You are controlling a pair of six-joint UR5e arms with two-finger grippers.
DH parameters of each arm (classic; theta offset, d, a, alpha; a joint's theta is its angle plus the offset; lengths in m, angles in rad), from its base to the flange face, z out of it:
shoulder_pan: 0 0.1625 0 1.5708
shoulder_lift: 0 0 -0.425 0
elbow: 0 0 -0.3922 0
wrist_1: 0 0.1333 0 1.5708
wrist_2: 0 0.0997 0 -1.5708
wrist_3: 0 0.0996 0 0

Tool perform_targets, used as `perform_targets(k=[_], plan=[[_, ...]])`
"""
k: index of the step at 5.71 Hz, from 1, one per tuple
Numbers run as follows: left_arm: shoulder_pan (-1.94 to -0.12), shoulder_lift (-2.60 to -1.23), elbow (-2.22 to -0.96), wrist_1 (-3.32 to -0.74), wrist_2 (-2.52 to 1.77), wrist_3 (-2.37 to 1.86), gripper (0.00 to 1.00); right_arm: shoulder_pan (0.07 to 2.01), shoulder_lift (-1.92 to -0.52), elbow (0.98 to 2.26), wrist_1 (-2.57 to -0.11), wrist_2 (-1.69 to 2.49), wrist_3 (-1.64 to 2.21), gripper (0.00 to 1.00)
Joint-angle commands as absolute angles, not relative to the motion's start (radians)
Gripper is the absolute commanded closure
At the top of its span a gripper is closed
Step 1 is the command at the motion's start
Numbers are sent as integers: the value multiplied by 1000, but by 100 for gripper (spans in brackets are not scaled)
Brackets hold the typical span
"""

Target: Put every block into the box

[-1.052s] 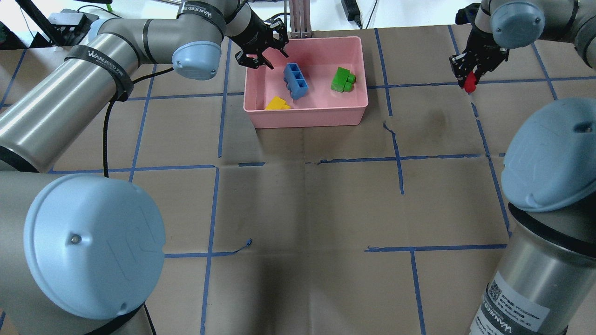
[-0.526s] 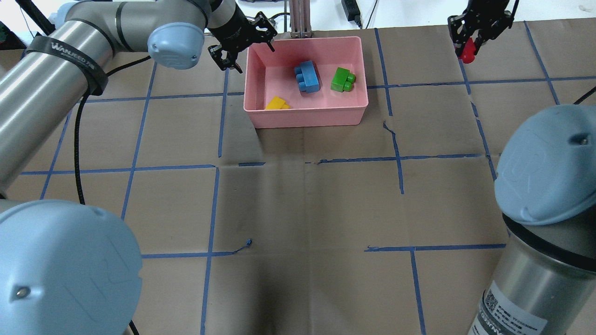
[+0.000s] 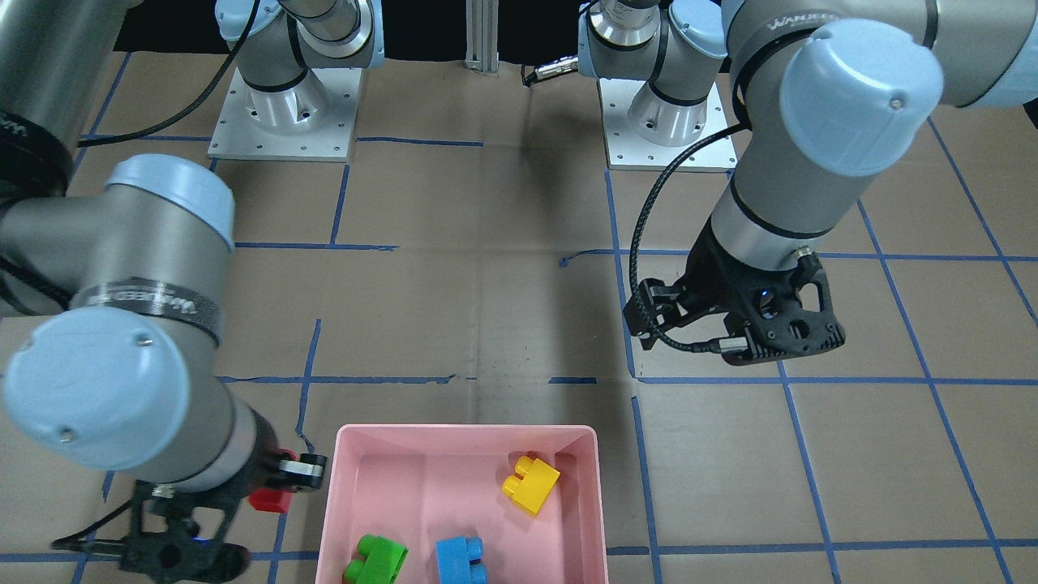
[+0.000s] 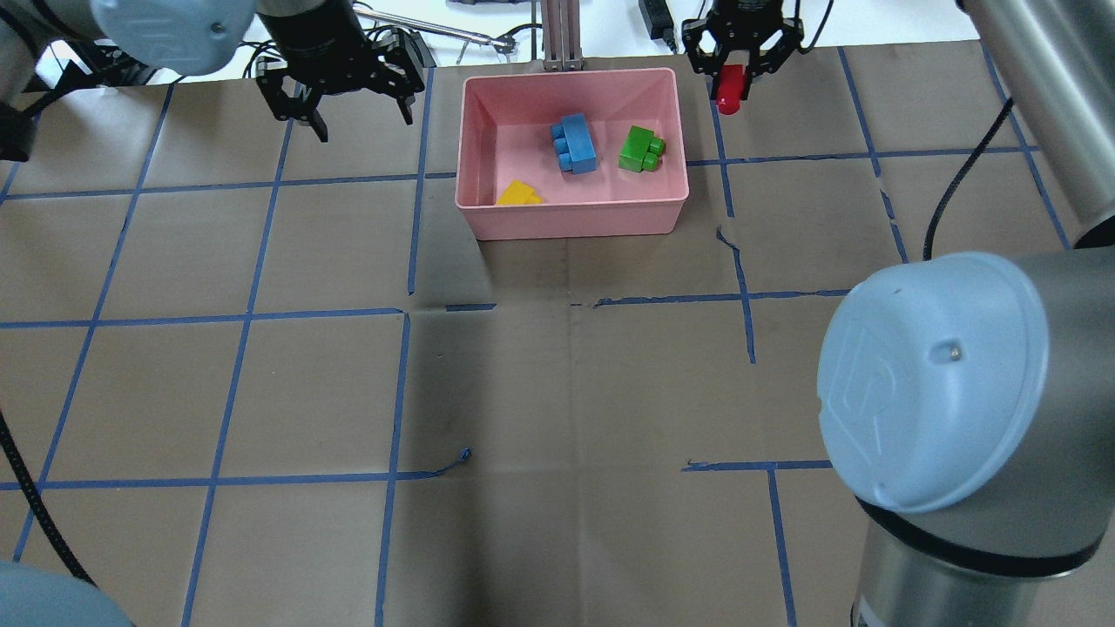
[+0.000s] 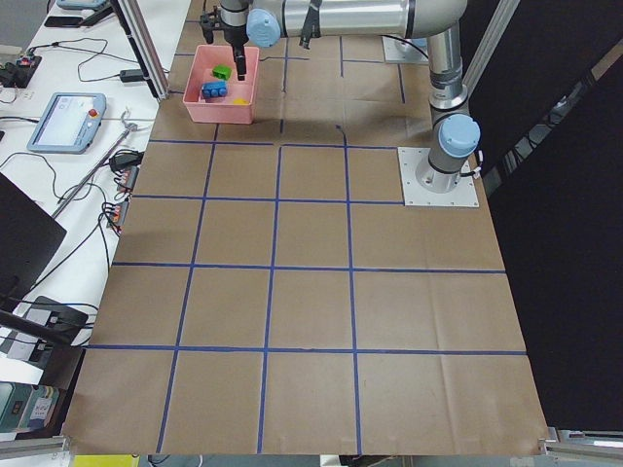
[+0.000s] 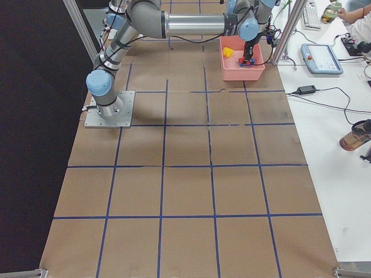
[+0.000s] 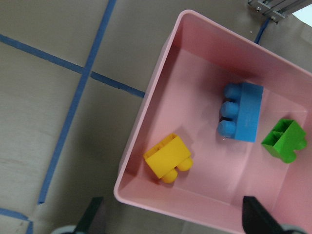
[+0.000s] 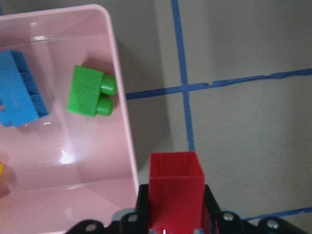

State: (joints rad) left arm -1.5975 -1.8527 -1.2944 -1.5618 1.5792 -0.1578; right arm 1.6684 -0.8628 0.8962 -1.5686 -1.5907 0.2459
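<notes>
The pink box point(image 4: 575, 219) stands at the far middle of the table. In it lie the blue block point(image 4: 575, 144), the green block point(image 4: 641, 149) and the yellow block point(image 4: 520, 193). My right gripper point(image 4: 737, 83) is shut on the small red block point(image 4: 730, 89) and holds it above the table just outside the box's far right corner. The right wrist view shows the red block point(image 8: 176, 187) beside the box rim point(image 8: 119, 97). My left gripper point(image 4: 364, 122) is open and empty, left of the box.
An aluminium post point(image 4: 562, 35) stands just behind the box at the table's far edge. A power adapter point(image 4: 653, 17) and cables lie beyond that edge. Blue tape lines cross the brown table cover point(image 4: 566, 392).
My right gripper has carried the red block left to the box's far right corner. My left gripper has moved left, away from the box. The blue block has tipped over inside the box.
</notes>
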Motion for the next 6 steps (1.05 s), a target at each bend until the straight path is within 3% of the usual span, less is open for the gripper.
perform_targets(k=[1,2,6], plan=[[-1563,-1714,-1383,-1617,1586,-38,1,1723,-763,896,-1681,-1542,366,70],[-1552,-1642,-1443,-1603,1585,-43,1,1723,-758,897,-1683,-1470,380,1],[-1562,-1634,-1502,-1522,1584,-13,1,1724,-795,905,-1652,-1434,440,0]])
